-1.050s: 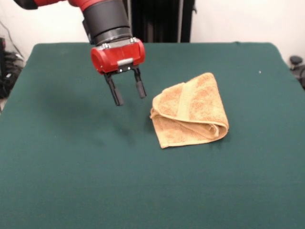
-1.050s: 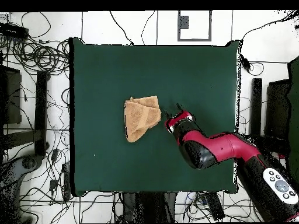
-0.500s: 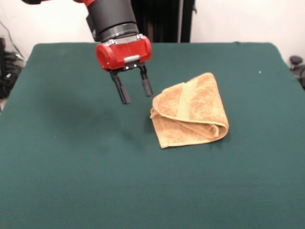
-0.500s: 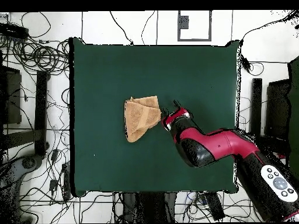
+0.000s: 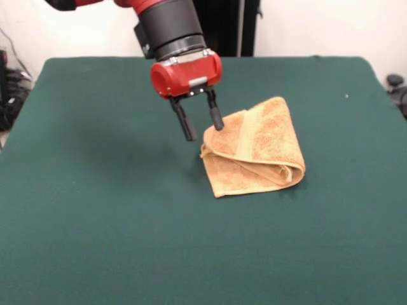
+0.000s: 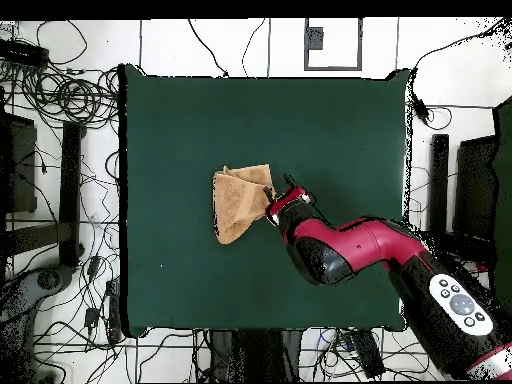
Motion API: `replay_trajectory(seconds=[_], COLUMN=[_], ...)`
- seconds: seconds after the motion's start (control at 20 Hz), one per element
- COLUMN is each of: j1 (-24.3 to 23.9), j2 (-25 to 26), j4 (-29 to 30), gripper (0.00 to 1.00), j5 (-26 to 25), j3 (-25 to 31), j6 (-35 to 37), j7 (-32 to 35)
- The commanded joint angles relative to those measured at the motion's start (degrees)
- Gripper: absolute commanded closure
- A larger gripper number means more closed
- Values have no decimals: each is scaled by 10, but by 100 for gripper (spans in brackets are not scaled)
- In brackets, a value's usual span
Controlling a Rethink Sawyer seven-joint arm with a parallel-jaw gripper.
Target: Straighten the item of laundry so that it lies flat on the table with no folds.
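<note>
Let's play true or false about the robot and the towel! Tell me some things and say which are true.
1. The towel lies flat with no folds. False: it is folded into a bunched wedge.
2. The gripper is open. True.
3. The gripper is lifting the towel off the table. False: the towel rests on the table, ungripped.
4. The gripper is at the towel's edge. True.
5. The table top is red. False: it is dark green.

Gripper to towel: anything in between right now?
Nothing. In the front view the open gripper hangs at the folded towel's left edge, one finger overlapping it, with only bare table beside it. The overhead view agrees.
</note>
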Motion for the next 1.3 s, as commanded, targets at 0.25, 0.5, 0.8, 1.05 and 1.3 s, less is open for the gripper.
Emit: replay_trajectory(seconds=[0.25,0.5,0.8,1.05,1.3], j1=[42,64,79,85,90], j2=[17,10,-6,-1,-4], j4=[-28,-38,-42,-46,-47], gripper=[0,0,0,0,0], j5=[-18,-33,-16,-6,12], j3=[-43,-84,-99,-109,-115], j6=[15,-3,24,18,30], j7=[38,51,55,61,64])
